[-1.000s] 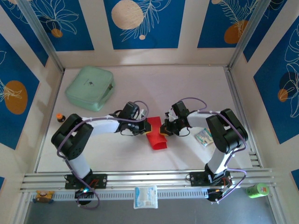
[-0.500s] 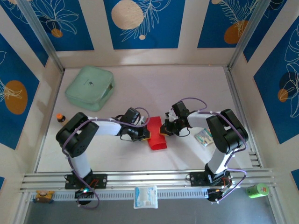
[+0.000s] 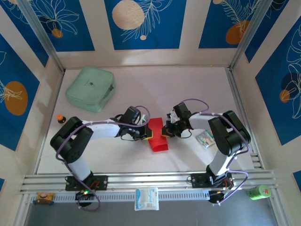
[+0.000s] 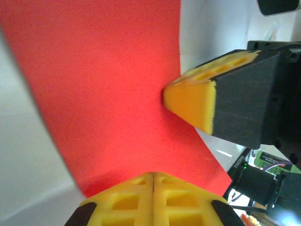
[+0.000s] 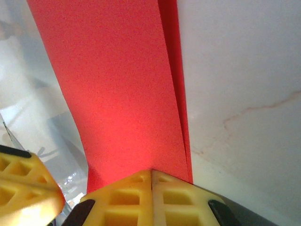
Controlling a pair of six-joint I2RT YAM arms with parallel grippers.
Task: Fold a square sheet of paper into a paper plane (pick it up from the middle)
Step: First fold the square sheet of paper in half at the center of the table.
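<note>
**A:** Where is the red paper point(image 3: 157, 137)?

**B:** It lies on the pale table point(image 3: 188, 89), its near end bulging up in a loose fold. It is well apart from the mint-green case point(image 3: 90, 88), to the case's right and nearer the arm bases. It is folded into a narrow band, and the right wrist camera shows a second layer along one long edge.

**A:** And the left gripper point(image 3: 146, 135)?

**B:** It sits at the long edge of the paper that faces the case. Its yellow fingers are pressed fully together, with only a seam between them. The tips meet the paper's edge. I cannot tell whether a layer is nipped between them or they simply rest on it.

**A:** The right gripper point(image 3: 164, 132)?

**B:** It is at the opposite long edge, the side turned away from the case. Its fingers are also closed tight against each other, tips at the paper's edge. Whether it has hold of the paper is likewise unclear. In the left wrist camera its yellow tip touches the red edge.

**A:** Anything else nearby?

**B:** A small white packet point(image 3: 205, 138) lies farther from the case than the paper does, just beyond the right arm.
</note>
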